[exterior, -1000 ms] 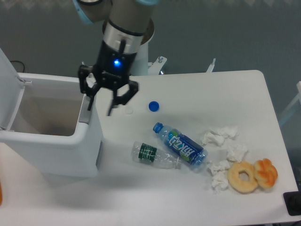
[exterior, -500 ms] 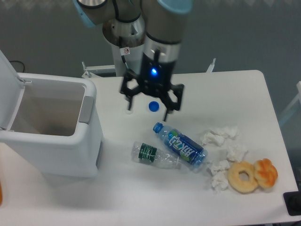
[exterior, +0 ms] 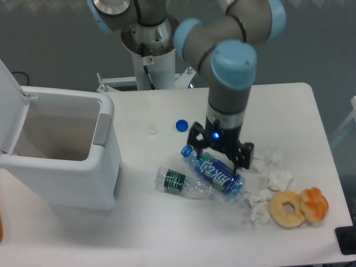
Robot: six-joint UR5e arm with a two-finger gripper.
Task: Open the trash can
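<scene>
— Standing at the left end of the white table (exterior: pixel 289 100), the trash can (exterior: pixel 61 167) has its lid (exterior: pixel 8 105) swung up on the far left side, and the cavity is open to view. A grey tab (exterior: pixel 101 129) sits on its right rim.

— Position of the arm?

— The gripper (exterior: pixel 219 157) is well to the right of the bin, hanging over the blue-labelled bottle (exterior: pixel 214 172). A blue light glows on its body.

— Fingers?

— Spread apart, both over the bottle. Nothing is held between them. Whether the tips touch the bottle cannot be told from this angle.

— Other items on the surface?

— A clear bottle with a green label (exterior: pixel 181 182) lies just left of the blue one, touching or nearly so. A blue cap (exterior: pixel 181 125) and a pale cap (exterior: pixel 152 130) lie apart from the bottles, toward the rear. Crumpled tissues (exterior: pixel 267 183) lie right of the gripper. A ring doughnut (exterior: pixel 287 209) and an orange pastry (exterior: pixel 315 204) sit side by side near the front right corner.
</scene>
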